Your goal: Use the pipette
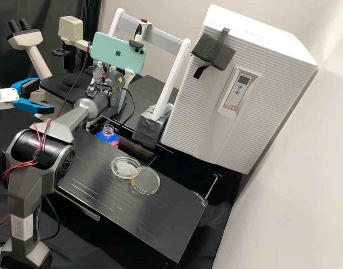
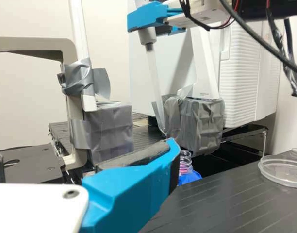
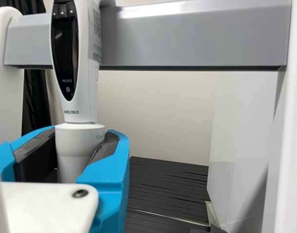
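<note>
- Nearest you, black cloth (image 1: 104, 250) lies under and around the dark ribbed tabletop (image 1: 149, 220).
- The right arm (image 1: 33, 160) rises from the near left corner and runs away across the tabletop.
- Two clear dishes (image 1: 123, 167) (image 1: 146, 181) lie mid-tabletop with their rims overlapping, and a small yellow strip (image 1: 132, 178) sits where they meet.
- Beyond them, at the far edge, stands an open bottle (image 1: 110, 134) of pink liquid.
- Your left jaws hang open and hold nothing, off to the left of the tabletop.
- Your right jaws are closed around the pipette (image 3: 73, 73), which hangs upright with its tip (image 2: 158, 104) pointing down beyond the bottle.
- In front of it, a mint phone (image 1: 117, 52) is mounted on the right arm's wrist; behind is a white stand (image 1: 171, 78), whose foot sits in a grey taped block (image 1: 151, 125).
- To the right is a white ribbed cabinet (image 1: 253, 97), with a microscope (image 1: 27, 41) far left.
- A pale wall (image 1: 309, 186) closes the right side.
</note>
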Motion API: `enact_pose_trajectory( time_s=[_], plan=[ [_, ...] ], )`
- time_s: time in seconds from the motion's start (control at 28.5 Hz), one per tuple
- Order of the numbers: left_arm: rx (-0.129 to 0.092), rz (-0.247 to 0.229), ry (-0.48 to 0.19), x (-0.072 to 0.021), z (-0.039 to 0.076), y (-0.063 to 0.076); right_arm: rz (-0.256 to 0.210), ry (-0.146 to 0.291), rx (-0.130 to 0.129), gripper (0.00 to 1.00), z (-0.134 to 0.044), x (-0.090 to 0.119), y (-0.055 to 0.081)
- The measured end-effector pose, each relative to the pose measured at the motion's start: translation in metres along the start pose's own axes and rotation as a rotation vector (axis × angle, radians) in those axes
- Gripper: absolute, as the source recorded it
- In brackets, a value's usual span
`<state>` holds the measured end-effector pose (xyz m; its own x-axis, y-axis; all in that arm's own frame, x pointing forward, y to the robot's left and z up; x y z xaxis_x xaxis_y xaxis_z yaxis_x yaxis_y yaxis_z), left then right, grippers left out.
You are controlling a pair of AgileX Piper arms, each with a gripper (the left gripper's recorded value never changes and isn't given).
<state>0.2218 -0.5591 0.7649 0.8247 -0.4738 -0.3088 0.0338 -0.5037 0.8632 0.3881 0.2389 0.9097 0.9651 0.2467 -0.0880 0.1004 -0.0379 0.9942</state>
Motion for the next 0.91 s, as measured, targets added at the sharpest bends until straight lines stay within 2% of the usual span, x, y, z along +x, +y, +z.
enact_pose_trajectory(
  time_s=[0.07, 0.11, 0.42, 0.53, 0.74, 0.91],
  plan=[
    [0.0, 0.0, 0.0, 0.0, 0.0, 0.0, 0.0, 0.002, 0.0, 0.0, 0.0008, 0.0009, -0.0008],
    [0.0, 0.0, 0.0, 0.0, 0.0, 0.0, 0.001, 0.003, 0.0, 1.0, 0.0007, 0.0009, -0.0007],
    [-0.002, -0.001, -0.002, 0.0001, 0.0005, -0.0001, 0.004, 0.009, 0.0, 1.0, 0.001, 0.0014, -0.0012],
    [-0.002, -0.001, -0.006, 0.0002, 0.0015, -0.0004, 0.008, 0.013, 0.014, 1.0, 0.0022, 0.0012, -0.0023],
    [-0.003, -0.004, -0.015, 0.0003, 0.0036, -0.0009, 0.006, 0.011, 0.016, 1.0, 0.0028, 0.0011, -0.0028],
    [-0.003, -0.004, -0.017, 0.0004, 0.0041, -0.001, 0.006, 0.003, 0.029, 1.0, 0.0052, 0.0009, -0.0044]
  ],
)
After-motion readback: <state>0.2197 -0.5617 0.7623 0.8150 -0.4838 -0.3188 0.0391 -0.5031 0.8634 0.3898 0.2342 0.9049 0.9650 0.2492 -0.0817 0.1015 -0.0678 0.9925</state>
